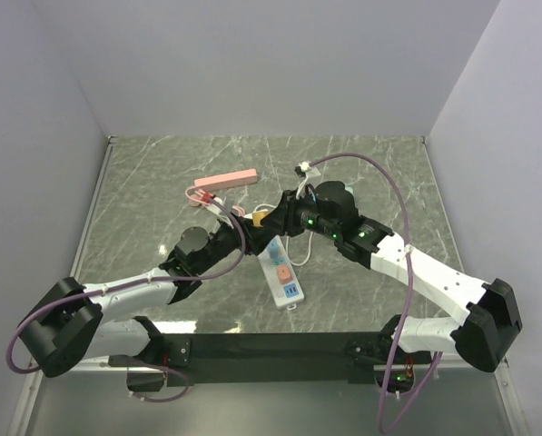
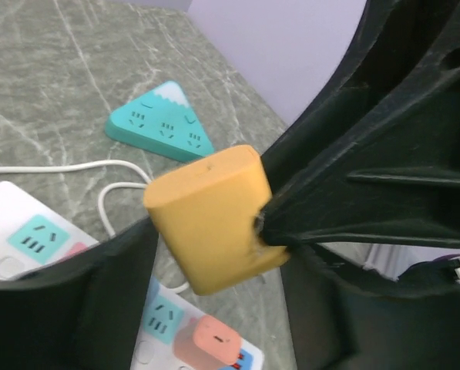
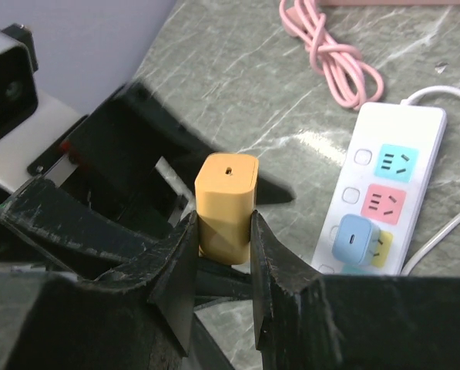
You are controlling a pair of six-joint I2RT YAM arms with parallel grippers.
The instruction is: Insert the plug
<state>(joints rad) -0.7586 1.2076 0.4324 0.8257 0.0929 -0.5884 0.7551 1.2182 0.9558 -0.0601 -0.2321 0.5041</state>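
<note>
**We are holding the yellow adapter (image 3: 226,204) above the counter (image 1: 162,173)**
Right fingers (image 3: 179,262) are clenching it; left fingers' (image 2: 75,308) grip we cannot tell. The white power strip (image 3: 403,127) is lying below.

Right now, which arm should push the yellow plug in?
Probably the right: its end effector pinches the yellow plug between both fingers, and the white power strip lies close by with free sockets.
</note>
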